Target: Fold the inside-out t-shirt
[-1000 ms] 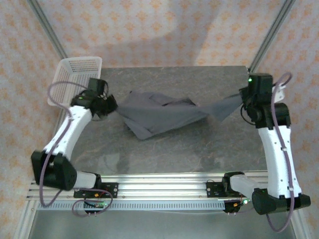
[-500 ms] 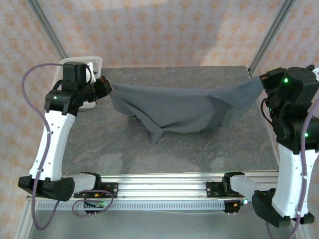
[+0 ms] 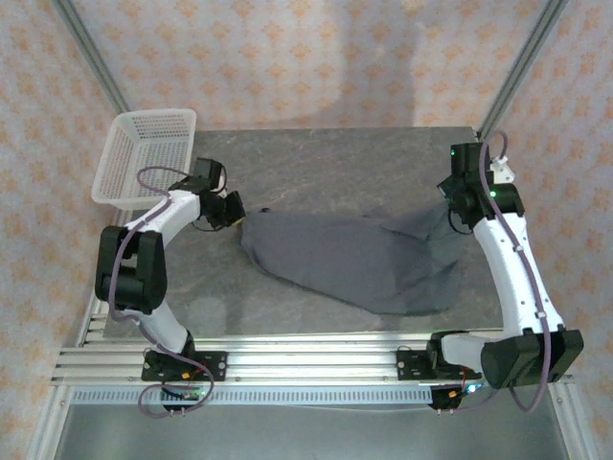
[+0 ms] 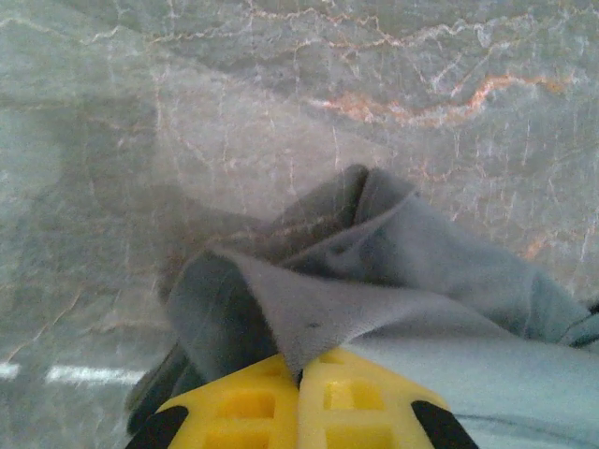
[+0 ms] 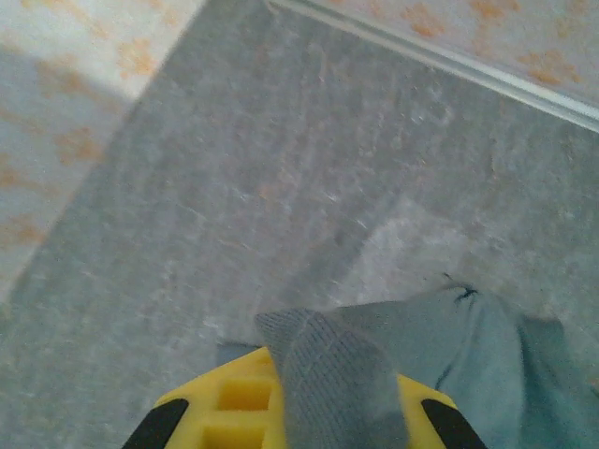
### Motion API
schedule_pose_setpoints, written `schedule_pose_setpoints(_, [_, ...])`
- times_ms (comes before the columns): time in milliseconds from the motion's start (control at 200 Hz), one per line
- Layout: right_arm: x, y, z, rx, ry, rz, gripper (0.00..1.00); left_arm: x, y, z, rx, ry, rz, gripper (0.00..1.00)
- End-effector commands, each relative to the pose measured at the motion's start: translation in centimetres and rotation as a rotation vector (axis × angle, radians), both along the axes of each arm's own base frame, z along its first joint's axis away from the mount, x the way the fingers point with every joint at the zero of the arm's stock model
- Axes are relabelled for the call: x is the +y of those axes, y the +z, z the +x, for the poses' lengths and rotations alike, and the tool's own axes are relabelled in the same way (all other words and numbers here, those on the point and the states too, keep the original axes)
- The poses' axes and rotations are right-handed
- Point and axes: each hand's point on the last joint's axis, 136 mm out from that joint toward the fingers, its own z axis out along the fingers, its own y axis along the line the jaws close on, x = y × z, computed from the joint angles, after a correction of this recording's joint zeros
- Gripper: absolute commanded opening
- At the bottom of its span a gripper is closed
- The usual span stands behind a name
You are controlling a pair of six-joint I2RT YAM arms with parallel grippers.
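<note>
Left wrist, right wrist, jaws pinching t-shirt [image 4: 393, 271]

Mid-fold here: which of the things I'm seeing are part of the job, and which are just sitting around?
Part of the job:
- t-shirt, lying rumpled on the table
- left gripper, shut on the shirt's left end
- right gripper, shut on its right end

Just lying about:
- white basket, at the table's far left corner, apart from the shirt

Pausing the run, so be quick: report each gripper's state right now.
Left gripper: closed, pinching one end of the t-shirt.
Right gripper: closed, pinching the other end of the t-shirt.
</note>
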Motion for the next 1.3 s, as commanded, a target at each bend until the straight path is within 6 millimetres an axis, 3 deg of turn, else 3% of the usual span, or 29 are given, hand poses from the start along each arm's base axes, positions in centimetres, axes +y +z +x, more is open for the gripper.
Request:
schedule_pose_setpoints(0, [-0.3,2.0,0.2,-0.070,-0.015,0.002,0.00,-0.1,4.0,3.9,-0.170,-0.006,-0.025,0.15])
schedule_pose_setpoints(155, [0.3,2.6,0.4,-0.092,0.006,0.030,0.00,0.2,4.3,2.8,-0.121,-0.041,0.017,0.34])
schedule_pose_setpoints(285, [0.5,3.0,0.2,-0.104,0.012,0.043,0.00,0.8,4.8,0.0,-0.113,-0.030,0.042,0.36])
schedule_pose_setpoints(405, [0.9,3.0,0.3,-0.109,0.023,0.066,0.00,2.1,2.6,-2.7,-0.044,-0.029,0.119,0.37])
schedule_pose_setpoints(485, [1.0,2.9,0.5,-0.108,0.026,0.075,0.00,1.8,1.0,-3.4,-0.012,-0.031,0.100,0.37])
schedule_pose_setpoints(681, [1.1,3.0,0.5,-0.107,0.027,0.080,0.00,0.0,-1.8,-3.3,0.052,-0.055,0.050,0.37])
schedule_pose_setpoints(911, [0.8,3.1,0.1,-0.104,0.020,0.067,0.00,-0.9,-3.6,-2.0,0.070,-0.048,0.007,0.37])
schedule_pose_setpoints(1296, [0.9,2.9,-0.2,-0.092,0.021,0.071,0.00,-1.6,-3.6,-1.2,0.045,-0.025,-0.045,0.28])
